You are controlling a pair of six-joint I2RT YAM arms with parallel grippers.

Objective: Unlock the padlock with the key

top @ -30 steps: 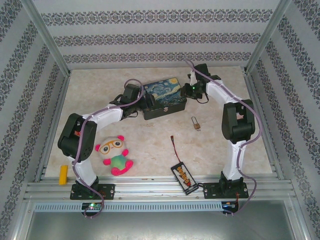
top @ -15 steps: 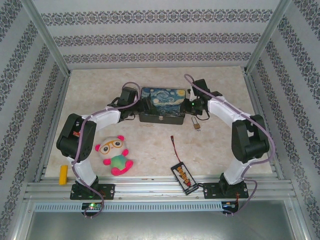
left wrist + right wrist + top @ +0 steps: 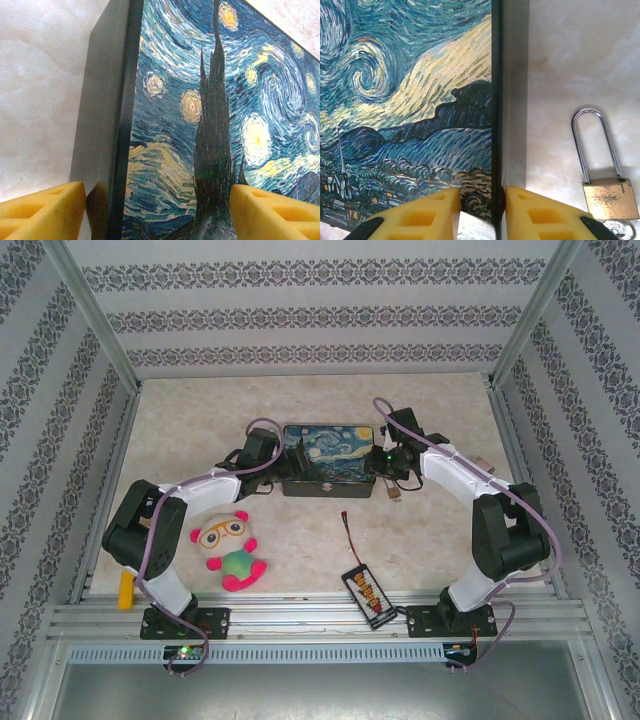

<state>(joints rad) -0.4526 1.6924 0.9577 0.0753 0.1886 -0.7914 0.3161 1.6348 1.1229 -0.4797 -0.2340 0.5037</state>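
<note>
On a beige marbled tabletop [image 3: 200, 420], enclosed by band-patterned wallpaper walls [image 3: 300, 315], stood a rectangular tin box painted with a swirling blue-and-yellow night sky [image 3: 328, 455]. The left arm [image 3: 200, 485] reached low to its left end, with the left gripper [image 3: 157, 210] spread wide astride that edge. The right arm [image 3: 460, 475] reached to its right end, where the right gripper [image 3: 482, 210] stood partly open astride the box's rim. A small brass padlock with a silver U-shaped shackle [image 3: 611, 199] lay flat just beside that end, apart from the fingers.
</note>
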